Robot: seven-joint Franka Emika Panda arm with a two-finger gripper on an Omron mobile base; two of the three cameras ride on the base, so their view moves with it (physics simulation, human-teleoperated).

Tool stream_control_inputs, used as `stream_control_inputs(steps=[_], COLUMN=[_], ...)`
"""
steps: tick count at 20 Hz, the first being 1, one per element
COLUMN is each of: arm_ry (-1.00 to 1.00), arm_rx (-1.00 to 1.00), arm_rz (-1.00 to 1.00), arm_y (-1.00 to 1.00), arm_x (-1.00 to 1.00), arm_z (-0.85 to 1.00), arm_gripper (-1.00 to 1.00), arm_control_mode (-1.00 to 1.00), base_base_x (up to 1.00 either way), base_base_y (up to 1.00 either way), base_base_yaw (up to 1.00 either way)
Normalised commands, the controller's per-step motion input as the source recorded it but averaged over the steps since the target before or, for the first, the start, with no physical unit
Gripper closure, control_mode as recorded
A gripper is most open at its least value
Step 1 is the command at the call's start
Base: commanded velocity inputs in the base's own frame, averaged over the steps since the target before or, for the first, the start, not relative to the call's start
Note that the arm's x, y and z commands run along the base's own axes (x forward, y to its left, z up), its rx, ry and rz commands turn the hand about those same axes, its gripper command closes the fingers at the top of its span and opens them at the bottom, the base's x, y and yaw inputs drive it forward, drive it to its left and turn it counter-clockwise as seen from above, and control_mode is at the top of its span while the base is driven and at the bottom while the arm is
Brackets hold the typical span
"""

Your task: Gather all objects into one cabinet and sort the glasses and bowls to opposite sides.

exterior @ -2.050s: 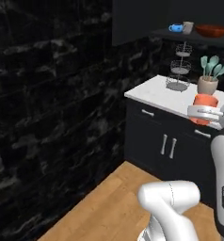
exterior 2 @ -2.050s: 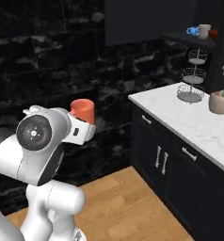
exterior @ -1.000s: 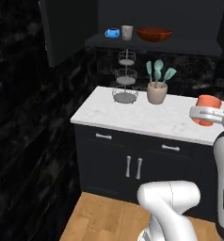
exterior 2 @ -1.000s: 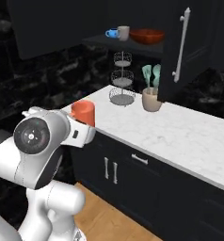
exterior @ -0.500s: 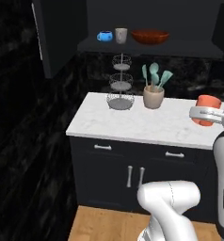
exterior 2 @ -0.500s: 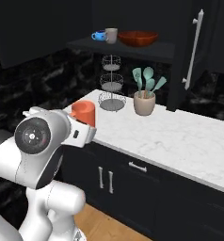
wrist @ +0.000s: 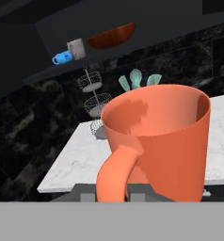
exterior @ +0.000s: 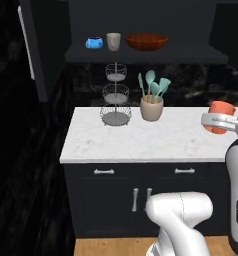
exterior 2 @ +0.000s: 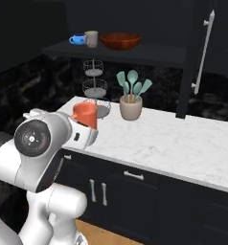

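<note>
Pinching an orange mug [wrist: 156,141], upright, glossy, its looped handle facing the camera; gripper [exterior: 218,121] jaws closed on it.

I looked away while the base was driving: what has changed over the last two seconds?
The base swung round and now faces the counter and open cabinet nearly head-on; the things themselves did not move. The claw stays shut on the orange mug, carried along. The blue cup, grey-beige tumbler and reddish-brown bowl remain on the shelf.
</note>
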Motion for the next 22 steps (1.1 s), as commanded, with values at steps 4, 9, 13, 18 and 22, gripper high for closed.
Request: stream_control_inputs(steps=[4,9,13,18,22], arm_ry=[0.00,0.00,0.00,0.00,0.00], arm_rx=[0.00,0.00,0.00,0.00,0.00], arm_rz=[0.00,0.00,0.00,0.00,0.00], arm_y=[0.00,0.00,0.00,0.00,0.00], arm_x=[0.00,0.00,0.00,0.00,0.00], arm_z=[0.00,0.00,0.00,0.00,0.00], arm_gripper=[1.00,1.00,1.00,1.00,1.00], arm_control_mode=[1.00,1.00,1.00,1.00,1.00], base_base_x=[0.57,0.34,0.38,0.43,0.07], base_base_y=[0.05,0.00,-0.09,-0.02,0.00], base_base_yaw=[-0.07,0.01,-0.06,-0.11,0.00])
